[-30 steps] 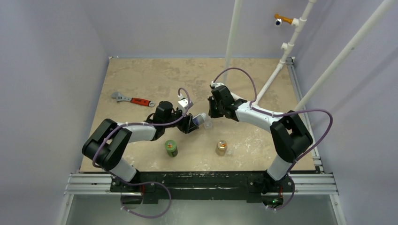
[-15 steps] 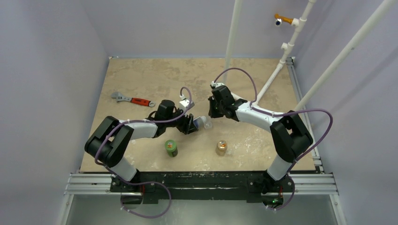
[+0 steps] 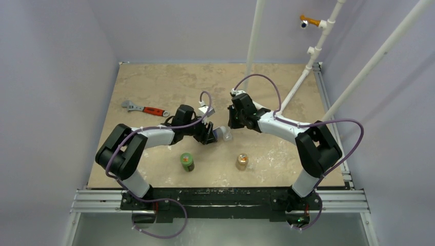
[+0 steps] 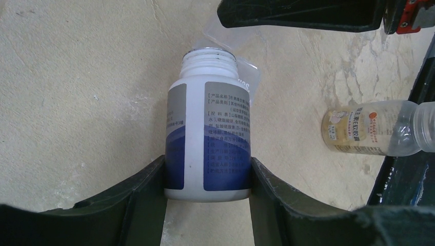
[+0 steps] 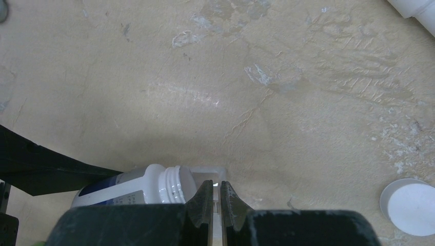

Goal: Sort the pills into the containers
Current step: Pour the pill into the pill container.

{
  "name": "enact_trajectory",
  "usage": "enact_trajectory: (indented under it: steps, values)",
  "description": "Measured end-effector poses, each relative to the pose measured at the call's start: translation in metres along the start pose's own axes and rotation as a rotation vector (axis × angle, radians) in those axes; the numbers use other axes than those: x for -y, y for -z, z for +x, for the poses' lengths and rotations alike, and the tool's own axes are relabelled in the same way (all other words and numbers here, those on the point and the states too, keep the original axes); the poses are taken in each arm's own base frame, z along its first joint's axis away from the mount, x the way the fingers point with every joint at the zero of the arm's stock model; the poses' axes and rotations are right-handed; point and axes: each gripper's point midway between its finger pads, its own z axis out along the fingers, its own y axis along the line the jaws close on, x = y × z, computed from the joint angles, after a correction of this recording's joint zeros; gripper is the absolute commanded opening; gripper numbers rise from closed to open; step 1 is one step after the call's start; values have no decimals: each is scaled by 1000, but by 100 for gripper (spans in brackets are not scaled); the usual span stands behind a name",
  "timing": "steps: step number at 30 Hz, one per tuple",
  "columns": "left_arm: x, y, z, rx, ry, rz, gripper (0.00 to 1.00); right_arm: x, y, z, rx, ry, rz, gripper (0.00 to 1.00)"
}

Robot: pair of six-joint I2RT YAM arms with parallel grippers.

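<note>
On the tan table (image 3: 154,87), mid-frame in the top view, the left gripper (image 4: 208,166) clamps an uncapped white bottle (image 4: 208,128), tipped mouth-first toward the clear plastic case (image 4: 245,72), whose edge the right gripper (image 5: 216,199) pinches; a white cap (image 5: 414,206) lies lower right in the right wrist view; no pills show in bottle or case, so sorting looks barely begun

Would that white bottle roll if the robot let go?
Probably: the white bottle is round and tipped sideways in the left gripper. Its label looks smooth, so it may slip. Uncapped beside the clear case, it could spill.
</note>
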Motion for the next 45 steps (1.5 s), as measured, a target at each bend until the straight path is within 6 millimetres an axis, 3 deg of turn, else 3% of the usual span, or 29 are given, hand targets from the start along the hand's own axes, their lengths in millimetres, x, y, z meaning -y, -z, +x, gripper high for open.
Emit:
enact_trajectory:
  steps: [45]
  values:
    - [5,1,-7,-177,219,96,0,1,0,-1,-5,-13,-14,0]
